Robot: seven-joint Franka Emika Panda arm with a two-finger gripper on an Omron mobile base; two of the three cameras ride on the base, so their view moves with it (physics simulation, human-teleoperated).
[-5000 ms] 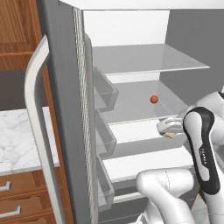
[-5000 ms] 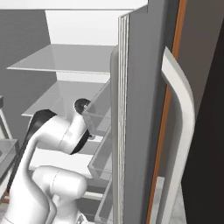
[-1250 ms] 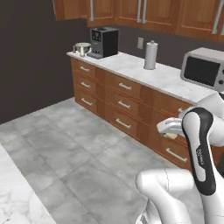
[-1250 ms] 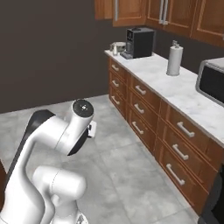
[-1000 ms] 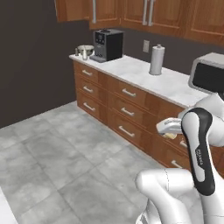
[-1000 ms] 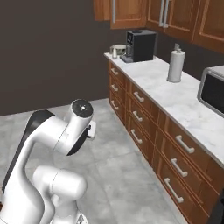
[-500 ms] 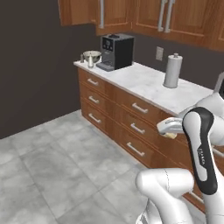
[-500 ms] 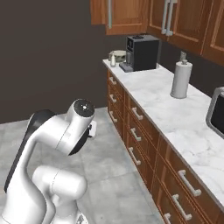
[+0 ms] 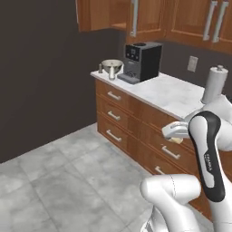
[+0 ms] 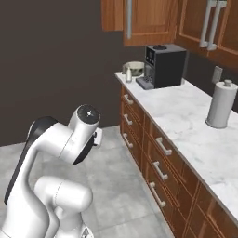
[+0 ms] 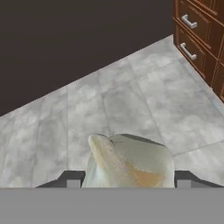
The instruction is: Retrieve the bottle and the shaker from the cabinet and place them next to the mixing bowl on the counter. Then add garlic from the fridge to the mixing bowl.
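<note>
Meanwhile, on the white grey-veined marble counter (image 9: 174,94) over its brown wooden drawers, I had a black coffee machine (image 9: 141,62) standing just right of the wide grey-beige mixing bowl (image 9: 112,66), and a white paper-towel roll (image 10: 221,103) farther along to the right. A small pale item and a darker one (too small for me to name) stood close against the bowl. Reddish-brown wooden wall cabinets (image 10: 149,19) with silver bar handles hung above. Grey tiled floor (image 11: 109,100) lay open between the base and the drawers, with nothing on it.

My arm was folded back on itself, elbow high and the hand tucked close to the body. The gripper (image 11: 127,181) looked down over the floor tiles. Its fingers stood partly apart, closed on the small off-white roundish garlic bulb (image 11: 129,162), one tip (image 11: 73,180) at either flank. The bulb's pointed end aimed up and to the left in the hand view, its long axis tilted that way.
</note>
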